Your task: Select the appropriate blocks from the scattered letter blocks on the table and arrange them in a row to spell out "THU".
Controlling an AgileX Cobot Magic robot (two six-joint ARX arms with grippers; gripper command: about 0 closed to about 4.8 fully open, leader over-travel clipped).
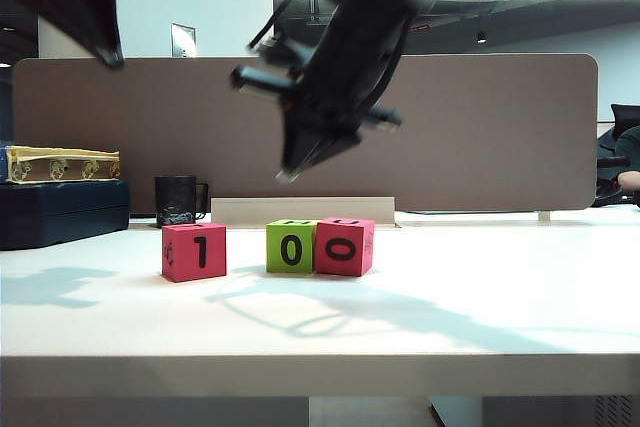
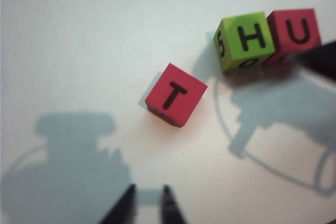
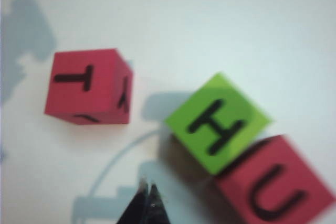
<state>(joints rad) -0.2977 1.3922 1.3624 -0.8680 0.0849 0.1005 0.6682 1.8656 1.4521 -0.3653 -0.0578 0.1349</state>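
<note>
Three blocks stand in a row on the white table (image 1: 500,287). From above they read T, H, U. The red T block (image 2: 176,95) (image 1: 194,252) sits apart from the other two and is turned a little. The green H block (image 2: 247,40) (image 3: 218,121) (image 1: 291,245) touches the red U block (image 2: 295,29) (image 3: 273,184) (image 1: 345,246). My left gripper (image 2: 148,190) (image 1: 112,59) hangs high over the table's left side, its fingers slightly parted and empty. My right gripper (image 3: 148,188) (image 1: 288,175) hovers above the green block, shut on nothing.
A black mug (image 1: 178,200) stands at the back left. Beside it is a dark blue box (image 1: 60,212) with a yellow tray (image 1: 60,164) on top. A tan divider panel (image 1: 480,127) closes the back edge, with a pale strip (image 1: 300,210) at its foot.
</note>
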